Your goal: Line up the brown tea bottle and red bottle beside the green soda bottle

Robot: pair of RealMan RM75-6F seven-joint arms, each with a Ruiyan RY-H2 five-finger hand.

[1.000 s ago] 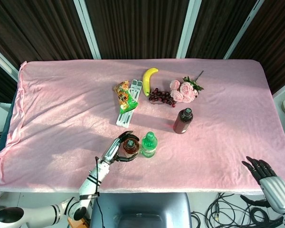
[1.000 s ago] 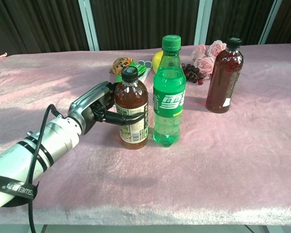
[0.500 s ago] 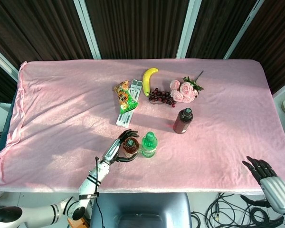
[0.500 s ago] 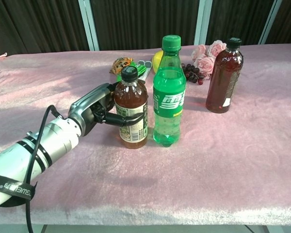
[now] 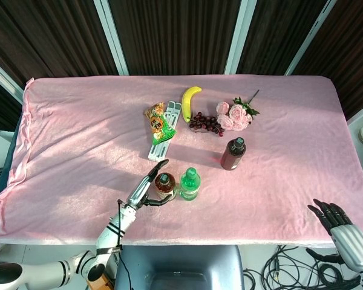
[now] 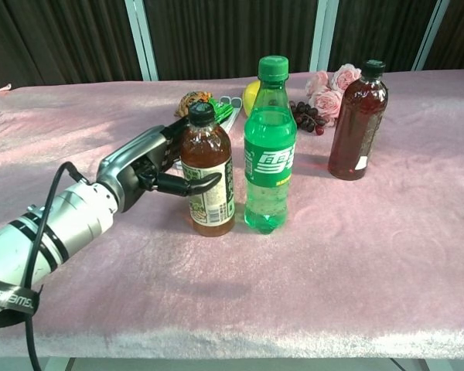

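Observation:
The brown tea bottle (image 5: 165, 183) (image 6: 207, 178) stands upright on the pink cloth, close against the left side of the green soda bottle (image 5: 189, 184) (image 6: 269, 162). My left hand (image 5: 144, 190) (image 6: 143, 166) is on the tea bottle's left. Its fingers are stretched out past the back of the bottle and its thumb reaches across the front label, so the grip looks loosened. The red bottle (image 5: 233, 154) (image 6: 357, 124) stands alone to the right and further back. My right hand (image 5: 339, 220) hangs at the table's near right corner, fingers spread, holding nothing.
Behind the bottles lie a banana (image 5: 190, 99), dark grapes (image 5: 206, 122), pink roses (image 5: 235, 115), a snack packet (image 5: 160, 122) and a white flat pack (image 5: 163, 142). The pink cloth (image 5: 78, 133) covers the whole table.
My left hand's fingers have uncurled from around the tea bottle and now point straight out; the hand has drawn slightly left. The bottles and my right hand stay put.

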